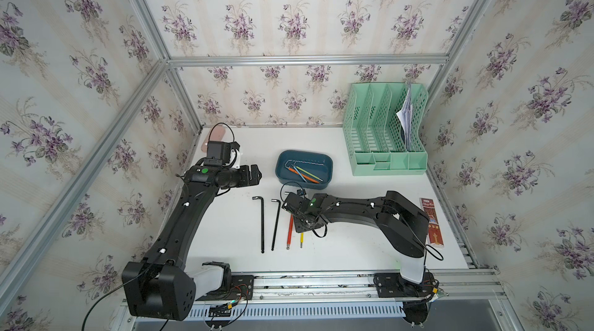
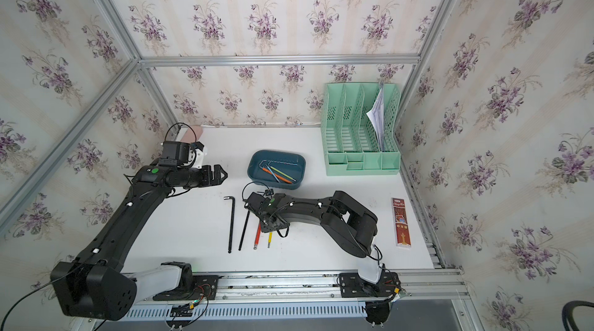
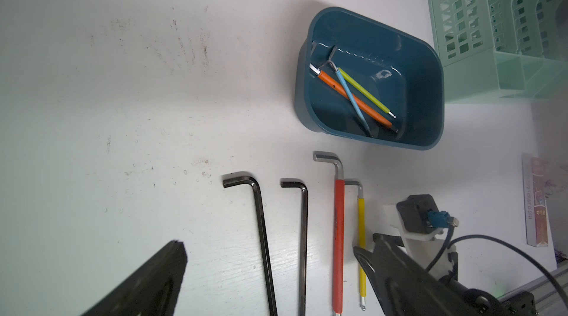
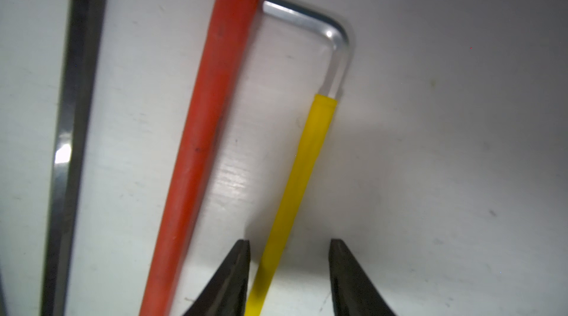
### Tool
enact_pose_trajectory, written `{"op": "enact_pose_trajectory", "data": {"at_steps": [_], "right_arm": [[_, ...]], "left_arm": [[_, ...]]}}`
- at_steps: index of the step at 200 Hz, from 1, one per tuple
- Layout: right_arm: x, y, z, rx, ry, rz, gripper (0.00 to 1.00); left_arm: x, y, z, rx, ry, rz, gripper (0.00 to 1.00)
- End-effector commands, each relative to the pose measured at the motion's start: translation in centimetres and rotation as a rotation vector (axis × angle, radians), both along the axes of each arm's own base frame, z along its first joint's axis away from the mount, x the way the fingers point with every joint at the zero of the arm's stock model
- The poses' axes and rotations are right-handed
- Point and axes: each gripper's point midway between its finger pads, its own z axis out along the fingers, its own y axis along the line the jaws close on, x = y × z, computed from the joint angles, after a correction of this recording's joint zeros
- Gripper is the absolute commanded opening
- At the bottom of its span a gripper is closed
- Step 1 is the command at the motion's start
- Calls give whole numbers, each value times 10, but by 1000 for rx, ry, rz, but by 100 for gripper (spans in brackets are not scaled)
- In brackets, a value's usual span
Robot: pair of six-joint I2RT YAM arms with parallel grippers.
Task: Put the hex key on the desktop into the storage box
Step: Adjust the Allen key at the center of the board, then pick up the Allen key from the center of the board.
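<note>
On the white desktop (image 1: 231, 242), in both top views, four hex keys lie side by side in front of the storage box (image 1: 328, 168). They are a larger black hex key (image 1: 262, 226), a slimmer black hex key (image 1: 274, 226), a red-sleeved hex key (image 1: 290, 231) and a yellow-sleeved hex key (image 1: 301, 242), all outside the box with their bent ends toward it. The right gripper (image 1: 303, 226) points down over the red and yellow ones, its wrist hiding part of them. The left gripper (image 1: 255, 173) hangs over bare desktop to the left of the box, jaws apart and empty. A mint-green file rack (image 1: 385, 139) with papers (image 1: 405, 114) in one slot stands at the back right. A pink case (image 1: 217, 134) shows behind the left arm, and a dark red pencil carton (image 1: 432, 221) lies near the right rail. In the left wrist view the box (image 3: 302, 108) holds an orange-sleeved hex key (image 3: 332, 83), a blue-sleeved hex key (image 3: 344, 82) crossing over it, and a lime-sleeved hex key (image 3: 368, 94). Both left fingers show at the frame's edge. In the right wrist view the right gripper's fingers (image 4: 236, 268) stand moderately apart on either side of the yellow sleeve (image 4: 295, 182), gripping nothing. That key lies flat on the desktop, its bare short arm's tip right against the red sleeve (image 4: 199, 145).
</note>
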Motion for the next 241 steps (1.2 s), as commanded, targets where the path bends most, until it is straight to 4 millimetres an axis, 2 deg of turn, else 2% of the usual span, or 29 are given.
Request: {"op": "enact_pose_trajectory", "data": {"at_steps": [1, 35, 49, 69, 90, 123, 153, 180, 219, 241], "right_arm": [[-7, -37, -8, -125, 12, -18, 48], [-9, -52, -2, -108, 12, -43, 48], [-8, -46, 5, -74, 1, -37, 48], [-4, -27, 14, 22, -5, 9, 48], [5, -26, 15, 23, -4, 16, 48], [12, -28, 7, -11, 19, 42, 47], [7, -31, 1, -49, 59, 97, 46], [-1, -32, -13, -78, 126, 140, 46], [-8, -44, -37, -120, 157, 126, 43], [-14, -57, -47, -150, 166, 103, 38]], "left_arm": [[0, 1, 0, 7, 0, -2, 99], [0, 1, -1, 7, 2, -2, 99], [0, 1, -2, 7, 4, -2, 99], [0, 1, -2, 11, 7, -2, 99], [0, 2, -2, 14, 4, 0, 99], [0, 2, -1, 12, 2, -1, 99], [0, 2, -2, 14, 7, -1, 99], [1, 3, -1, 22, 1, 2, 99], [0, 5, 0, 26, -4, 7, 99], [1, 5, 0, 26, -1, 7, 99]]}}
